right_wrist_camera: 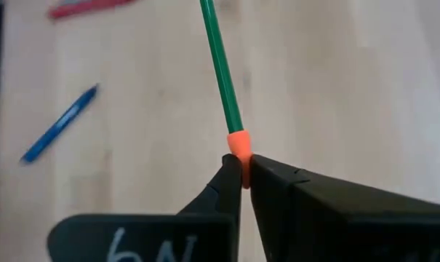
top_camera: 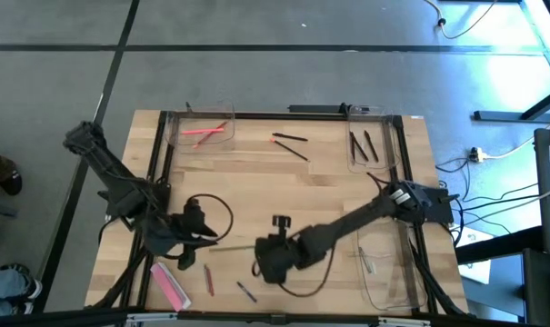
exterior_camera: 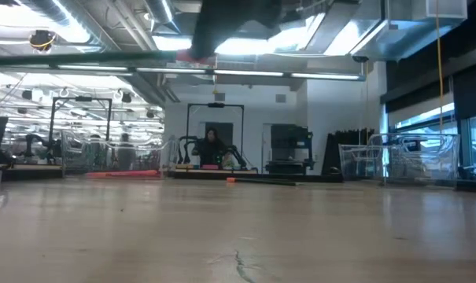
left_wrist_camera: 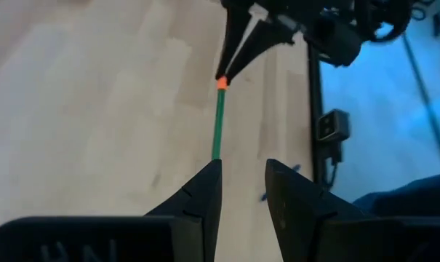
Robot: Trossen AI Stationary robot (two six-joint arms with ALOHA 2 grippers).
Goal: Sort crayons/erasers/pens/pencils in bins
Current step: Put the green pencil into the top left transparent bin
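Nearest the front edge of the wooden surface (top_camera: pixel 284 173), a flat pink bar (top_camera: pixel 169 283), a dark red pencil (top_camera: pixel 208 279) and a blue pencil (top_camera: pixel 246 291) are lying loose. Just beyond, the right gripper (right_wrist_camera: pixel 243 169) is clamping its fingers on the orange tip of a green pencil (right_wrist_camera: pixel 221 69); the left gripper (left_wrist_camera: pixel 243 171), fingers apart, is facing the pencil's other end. Farthest, a clear bin (top_camera: pixel 205 133) is holding pink-red crayons (top_camera: pixel 211 130), with black pens (top_camera: pixel 291 139) lying beside it.

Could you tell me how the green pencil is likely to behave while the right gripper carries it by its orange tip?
The green pencil looks straight, so probably stiff. The right gripper pinches only its orange end, so it may pivot or slip. Being thin and round, it would likely roll if dropped.
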